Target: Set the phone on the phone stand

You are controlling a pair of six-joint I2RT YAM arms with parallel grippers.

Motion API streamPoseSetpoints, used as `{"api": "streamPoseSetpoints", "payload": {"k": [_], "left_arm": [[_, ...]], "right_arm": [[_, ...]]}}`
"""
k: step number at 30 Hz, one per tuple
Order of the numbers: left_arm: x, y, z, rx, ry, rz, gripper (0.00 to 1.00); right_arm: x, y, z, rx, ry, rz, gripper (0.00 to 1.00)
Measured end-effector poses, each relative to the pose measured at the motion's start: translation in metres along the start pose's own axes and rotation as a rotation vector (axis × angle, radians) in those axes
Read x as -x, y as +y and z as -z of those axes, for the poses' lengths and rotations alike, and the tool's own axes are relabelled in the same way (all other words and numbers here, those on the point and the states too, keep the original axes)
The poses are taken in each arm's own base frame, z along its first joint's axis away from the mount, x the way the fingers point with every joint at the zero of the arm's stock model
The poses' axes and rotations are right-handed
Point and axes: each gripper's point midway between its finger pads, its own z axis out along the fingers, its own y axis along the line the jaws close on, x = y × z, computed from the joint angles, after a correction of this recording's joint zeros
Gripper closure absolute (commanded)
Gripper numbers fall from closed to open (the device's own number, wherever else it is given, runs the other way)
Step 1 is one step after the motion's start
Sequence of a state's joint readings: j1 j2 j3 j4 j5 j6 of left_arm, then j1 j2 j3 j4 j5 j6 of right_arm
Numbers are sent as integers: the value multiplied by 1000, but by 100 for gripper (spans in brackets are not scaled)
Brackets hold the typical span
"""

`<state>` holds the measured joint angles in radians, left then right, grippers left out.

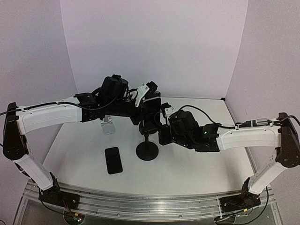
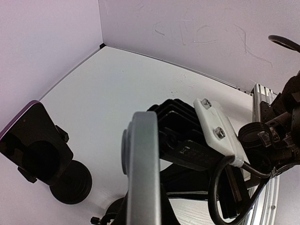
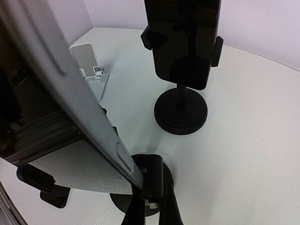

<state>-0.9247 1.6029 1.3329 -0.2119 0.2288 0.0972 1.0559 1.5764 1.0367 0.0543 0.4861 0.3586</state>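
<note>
The top external camera is looking down from above and behind the arm bases (image 1: 58, 194), taking in the whole worktop (image 1: 197, 164) from afar. The left wrist camera is sitting low and close, facing a corner of the walls (image 2: 47, 42). The right wrist camera is looking steeply down at close range, sharing the white phone stand (image 3: 88, 61) with the top view.

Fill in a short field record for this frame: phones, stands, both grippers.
held phone: grey-edged phone, seen edge-on, raised off the table
left gripper: shut on it, as far as its wrist view shows
right gripper: shut, tips at that phone's lower end; contact unclear
flat phone: black phone lying on the table, ungripped
black pole stand: round base, already clamps a dark phone
white phone stand: small, empty
</note>
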Motion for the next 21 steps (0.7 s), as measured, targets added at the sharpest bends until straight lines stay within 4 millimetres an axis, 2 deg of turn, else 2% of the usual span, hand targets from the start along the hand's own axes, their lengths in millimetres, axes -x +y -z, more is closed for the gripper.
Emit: {"api": "streamPoseSetpoints", "payload": {"k": [11, 21], "left_arm": [[-3, -1, -3, 13, 8, -4, 100], [-6, -3, -4, -2, 18, -18, 100]], "right_arm": [[-2, 0, 1, -38, 1, -1, 100], [-3, -1, 2, -47, 9, 17, 91]]}}
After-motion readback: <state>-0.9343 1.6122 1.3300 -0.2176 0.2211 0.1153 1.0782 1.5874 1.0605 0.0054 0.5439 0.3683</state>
